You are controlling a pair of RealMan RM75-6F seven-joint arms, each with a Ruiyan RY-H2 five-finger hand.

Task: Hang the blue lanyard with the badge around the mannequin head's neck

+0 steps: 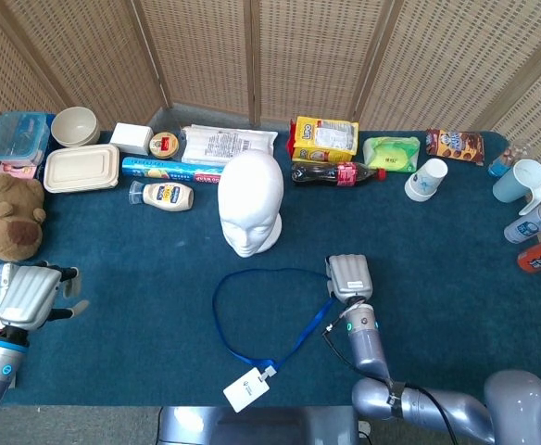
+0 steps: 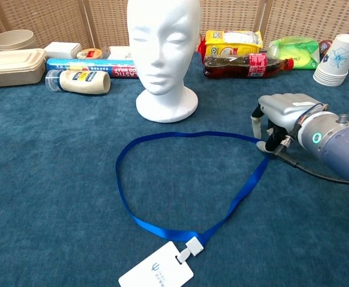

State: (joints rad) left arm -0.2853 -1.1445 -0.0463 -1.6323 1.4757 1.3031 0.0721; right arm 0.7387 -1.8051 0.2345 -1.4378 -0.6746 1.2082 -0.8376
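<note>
The white mannequin head (image 1: 250, 199) (image 2: 162, 42) stands upright mid-table on its round base. On the blue cloth in front of it lies the blue lanyard (image 1: 220, 311) (image 2: 124, 179) as an open loop. Its white badge (image 1: 245, 390) (image 2: 156, 274) rests near the front edge. My right hand (image 1: 348, 276) (image 2: 282, 110) sits palm down at the loop's right end, fingers pinching the strap against the cloth. My left hand (image 1: 28, 294) hovers at the table's far left edge, holding nothing, fingers apart; only the head view shows it.
Along the back are a mayonnaise bottle (image 2: 79, 81), a cola bottle (image 2: 246, 64), a yellow box (image 1: 323, 138), food containers (image 1: 81, 167) and stacked paper cups (image 2: 336, 60). A teddy bear (image 1: 9, 215) sits at the left edge; bottles and a blue mug (image 1: 521, 181) are at the right.
</note>
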